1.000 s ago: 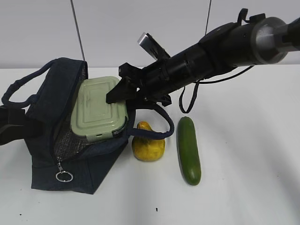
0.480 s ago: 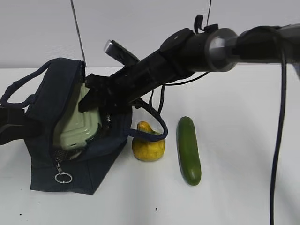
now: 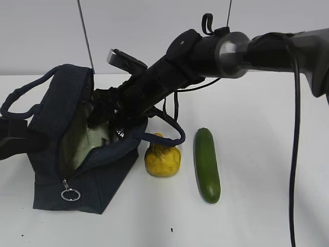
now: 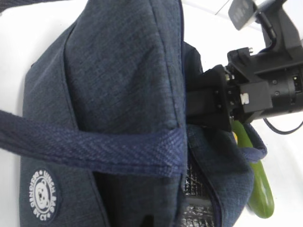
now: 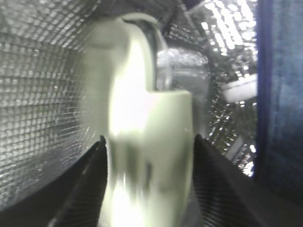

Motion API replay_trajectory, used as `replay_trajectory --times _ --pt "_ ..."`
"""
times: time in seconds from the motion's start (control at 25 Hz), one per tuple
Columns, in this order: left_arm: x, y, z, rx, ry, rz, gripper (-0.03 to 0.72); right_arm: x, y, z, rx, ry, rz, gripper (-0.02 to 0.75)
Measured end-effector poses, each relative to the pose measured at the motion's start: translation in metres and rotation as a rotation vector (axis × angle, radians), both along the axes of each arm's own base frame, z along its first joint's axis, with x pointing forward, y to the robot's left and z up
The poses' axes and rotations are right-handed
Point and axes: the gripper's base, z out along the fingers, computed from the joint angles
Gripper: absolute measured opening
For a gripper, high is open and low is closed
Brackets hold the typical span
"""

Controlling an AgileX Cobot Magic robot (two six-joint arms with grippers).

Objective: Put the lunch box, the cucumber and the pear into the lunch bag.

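Deep inside the bag (image 3: 77, 170), at about nine o'clock on the table (image 3: 267, 154), my right pincer (image 5: 147, 156) reaches through the open mouth with the box (image 5: 142, 142) standing on edge between its fingers (image 5: 87, 182), long axis running away from my wrist camera into the silver lining. Both fingers sit just beside the box's sides; the blur keeps me from telling whether they touch it, so I cannot say if I grip it or have let go. From outside, only a pale green sliver of box shows through the opening. My left pincer is closed and out of sight; its camera sees navy fabric, a strap, my right pincer and the cucumber. At six o'clock the pear (image 3: 163, 159) stands upright, stub toward twelve, touching the bag's handle. Just beside it, toward three o'clock, the cucumber (image 3: 206, 164) lies with its long axis running twelve to six.
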Motion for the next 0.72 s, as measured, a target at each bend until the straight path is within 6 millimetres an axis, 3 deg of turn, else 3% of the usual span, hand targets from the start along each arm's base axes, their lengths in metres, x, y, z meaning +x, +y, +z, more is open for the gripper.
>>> replay_trajectory --times 0.36,0.72 --pt "0.0 0.0 0.0 0.001 0.0 0.0 -0.015 0.0 0.004 0.019 0.012 -0.022 0.073 0.491" --pt "-0.001 0.0 0.0 -0.002 0.004 -0.006 -0.015 0.013 -0.015 0.083 -0.093 -0.148 0.221 0.491"
